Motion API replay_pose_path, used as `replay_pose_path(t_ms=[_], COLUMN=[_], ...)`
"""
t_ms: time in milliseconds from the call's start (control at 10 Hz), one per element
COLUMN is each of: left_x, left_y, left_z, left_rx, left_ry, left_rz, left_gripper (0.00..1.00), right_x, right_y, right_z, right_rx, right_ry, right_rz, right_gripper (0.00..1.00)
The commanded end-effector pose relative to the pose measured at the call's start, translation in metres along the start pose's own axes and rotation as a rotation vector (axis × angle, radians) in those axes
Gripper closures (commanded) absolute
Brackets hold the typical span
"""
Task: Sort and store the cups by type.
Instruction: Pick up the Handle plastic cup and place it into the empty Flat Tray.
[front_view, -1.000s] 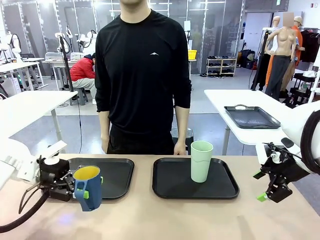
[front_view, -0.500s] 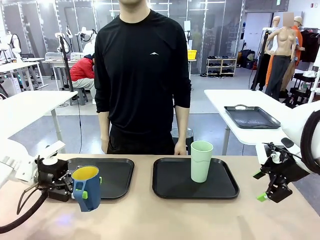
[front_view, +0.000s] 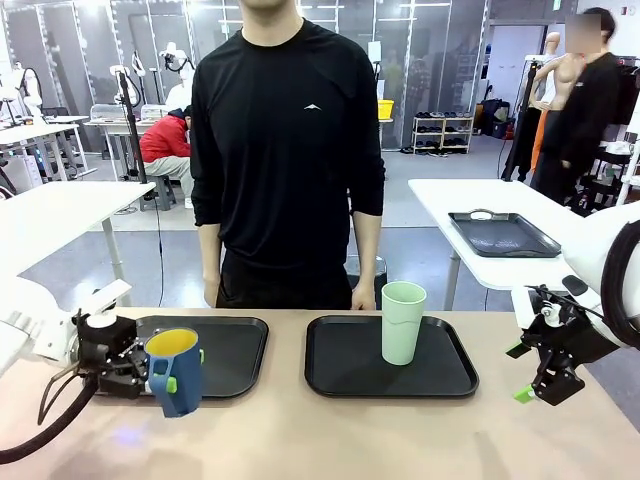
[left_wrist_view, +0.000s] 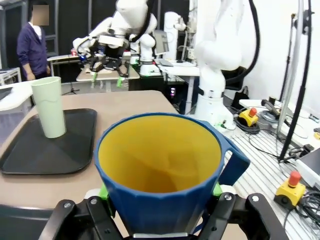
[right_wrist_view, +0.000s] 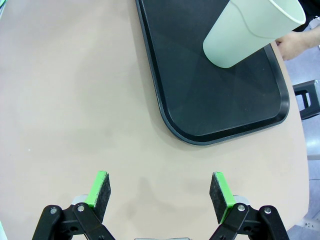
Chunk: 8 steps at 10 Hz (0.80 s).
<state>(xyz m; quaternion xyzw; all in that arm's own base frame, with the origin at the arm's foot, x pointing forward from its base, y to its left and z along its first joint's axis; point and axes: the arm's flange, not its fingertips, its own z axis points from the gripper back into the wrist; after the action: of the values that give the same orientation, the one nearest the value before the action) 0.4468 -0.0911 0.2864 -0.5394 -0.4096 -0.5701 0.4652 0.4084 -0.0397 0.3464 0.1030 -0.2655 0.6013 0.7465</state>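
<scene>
Presently, findings as follows.

Key relation: the dark-blue cup hangs upright, mouth up, at the near edge of the left tray, just off its rim; judged, the coming move is a short carry away from the robot onto that tray.
Left gripper: fingers pinched on the blue cup's wall from both sides, green pads pressed against it; the handle lies clear of the pads.
Cup contents: yellow inside, nothing in it, as seen in the left wrist view.
Mint-green tumbler: upright on the right tray, near its middle.
Right gripper: fingers spread wide, holding nothing, over bare table just beside the right tray's right edge.
Nearer arm: right arm for the tumbler, left arm for the blue cup.
Person: stands at the far side, one hand beside the tumbler, not touching it.
</scene>
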Motion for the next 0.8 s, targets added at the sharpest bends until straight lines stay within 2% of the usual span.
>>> replay_pose_path(t_ms=[0, 200, 700], left_x=[-0.001, 0.009, 0.028], left_y=[0.036, 0.063, 0.106], left_z=[0.02, 0.04, 0.072], left_rx=[0.081, 0.16, 0.215], left_ry=[-0.058, -0.025, 0.04], left_rz=[-0.043, -0.045, -0.033], left_gripper=[0.23, 0.23, 0.23], right_x=[0.0, 0.0, 0.0], right_y=[0.0, 0.0, 0.0], right_z=[0.0, 0.0, 0.0], right_rx=[-0.004, -0.004, -0.004], right_ry=[0.0, 0.0, 0.0], right_rz=[0.012, 0.012, 0.012], right_gripper=[0.0, 0.0, 0.0])
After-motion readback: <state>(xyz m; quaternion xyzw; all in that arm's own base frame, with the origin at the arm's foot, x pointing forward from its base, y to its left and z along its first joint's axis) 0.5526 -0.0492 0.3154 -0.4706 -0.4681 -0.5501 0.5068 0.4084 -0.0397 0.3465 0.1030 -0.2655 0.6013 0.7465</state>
